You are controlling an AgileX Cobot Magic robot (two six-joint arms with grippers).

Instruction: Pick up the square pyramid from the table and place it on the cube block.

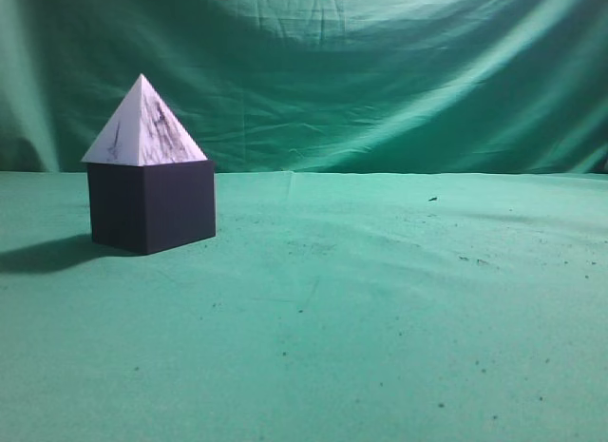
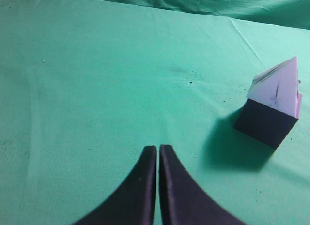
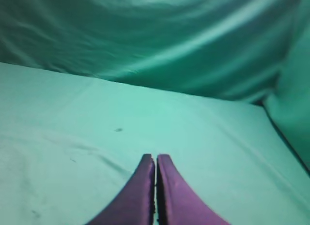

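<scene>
Quickly, exterior view first: I saw the square pyramid (image 1: 144,126) sitting upright on top of the cube block (image 1: 152,206), tip pointing up, its base covering the cube's top face and roughly matching it in width. The pair stood on the left side of the table (image 1: 380,309), toward the far edge, with a shadow falling to the left. Green backdrop cloth (image 1: 380,71) hung behind, full of folds. Small dark specks dotted the table cloth on the right and near side. I saw no arm or gripper in this view.

Left wrist view next: the left gripper (image 2: 158,152) hung over bare cloth, its two dark fingers pressed together with only a hairline seam between them, holding nothing. The stack was off to the right of it and well apart, near the frame edge, pyramid white with dark streaks resting on the dark cube. A shadow spread on the cloth to the left of the cube. A few specks lay in the cloth between gripper and stack.

Right wrist view last: the right gripper (image 3: 156,159) also had its fingers closed against each other, empty, over plain green table. Backdrop folds filled the far part. Neither pyramid nor cube showed there.
</scene>
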